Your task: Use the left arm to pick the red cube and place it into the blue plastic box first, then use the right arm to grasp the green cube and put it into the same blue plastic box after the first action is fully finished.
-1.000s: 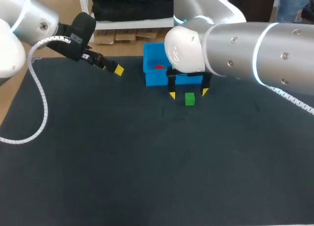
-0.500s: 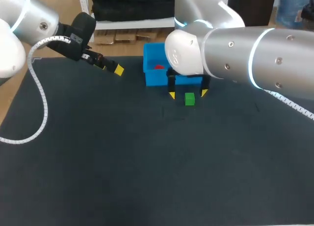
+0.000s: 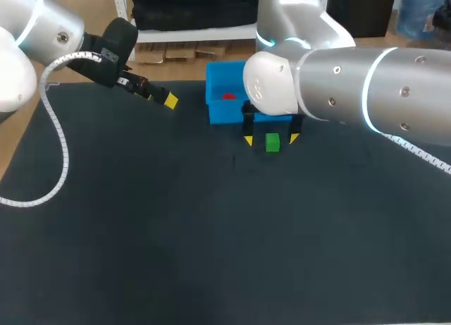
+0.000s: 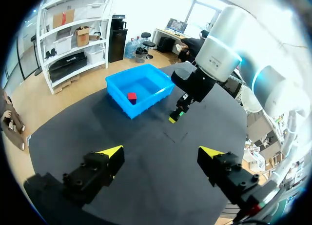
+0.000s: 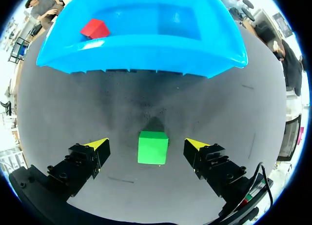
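The red cube [image 3: 227, 96] lies inside the blue plastic box [image 3: 220, 111] at the back of the table; the right wrist view shows that red cube [image 5: 95, 28] in a corner of the box [image 5: 146, 47]. On the dark mat just in front of the box sits the green cube [image 3: 272, 142]. My right gripper [image 3: 270, 138] hangs open over it, a yellow tip on either side. Between those spread fingers the green cube [image 5: 152, 147] stands untouched. My left gripper [image 3: 166, 100] is open and empty, off to the left of the box. From there the box [image 4: 139, 88] lies ahead.
The dark mat [image 3: 176, 226] covers the table. My right arm [image 3: 352, 85] spans the right rear of the table, above the box.
My right arm has shifted slightly to the right and settled lower over the green cube. The left arm and both cubes have stayed put.
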Controlling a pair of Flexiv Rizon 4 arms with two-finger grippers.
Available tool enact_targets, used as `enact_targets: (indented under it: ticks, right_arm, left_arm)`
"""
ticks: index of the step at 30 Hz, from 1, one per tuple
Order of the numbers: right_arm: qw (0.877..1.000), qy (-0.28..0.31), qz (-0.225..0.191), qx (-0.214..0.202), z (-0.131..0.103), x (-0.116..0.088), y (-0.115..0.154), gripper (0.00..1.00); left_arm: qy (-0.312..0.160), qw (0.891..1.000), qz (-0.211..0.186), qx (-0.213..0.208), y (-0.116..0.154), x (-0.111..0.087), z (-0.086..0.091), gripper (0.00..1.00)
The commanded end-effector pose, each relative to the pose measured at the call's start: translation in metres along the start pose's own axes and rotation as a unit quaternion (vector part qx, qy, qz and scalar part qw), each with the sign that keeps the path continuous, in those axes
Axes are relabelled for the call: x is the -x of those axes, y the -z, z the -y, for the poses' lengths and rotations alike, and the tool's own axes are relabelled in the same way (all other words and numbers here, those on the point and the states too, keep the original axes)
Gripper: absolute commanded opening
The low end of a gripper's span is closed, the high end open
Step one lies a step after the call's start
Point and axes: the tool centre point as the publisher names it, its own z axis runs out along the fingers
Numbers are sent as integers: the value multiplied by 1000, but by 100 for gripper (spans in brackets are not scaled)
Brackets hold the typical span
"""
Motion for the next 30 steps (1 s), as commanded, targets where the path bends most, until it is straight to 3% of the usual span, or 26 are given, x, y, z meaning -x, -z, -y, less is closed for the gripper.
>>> enact_targets:
  ticks: [1,20,21,22,23,24,27,28,30]
  right_arm:
    - [1000,1,6,-1,3,-4,-2,100]
    - [1000,4,2,-4,4,-7,-10,100]
    - [1000,4,2,-3,3,-7,-10,94]
    - [1000,4,3,-3,3,-7,-10,79]
    - [1000,4,3,-3,3,-6,-10,54]
    - [1000,3,4,-3,3,-6,-11,39]
    - [1000,4,6,-2,2,-5,-9,8]
    - [1000,4,6,-2,2,-5,-9,0]
    - [1000,5,7,-1,2,-4,-10,0]
  left_arm:
    - [-2,1000,1,-1,-2,0,0,100]
    - [-1,1000,0,-3,-5,1,1,100]
    - [-1,1000,0,-2,-5,1,1,100]
    - [-1,1000,0,-2,-5,1,0,100]
    - [-1,1000,0,-2,-5,1,0,100]
    - [-1,1000,0,-2,-5,1,0,100]
    - [-2,1000,0,-2,-5,1,0,100]
    - [-2,1000,0,-2,-5,1,0,100]
    - [-3,1000,1,-2,-5,1,0,100]
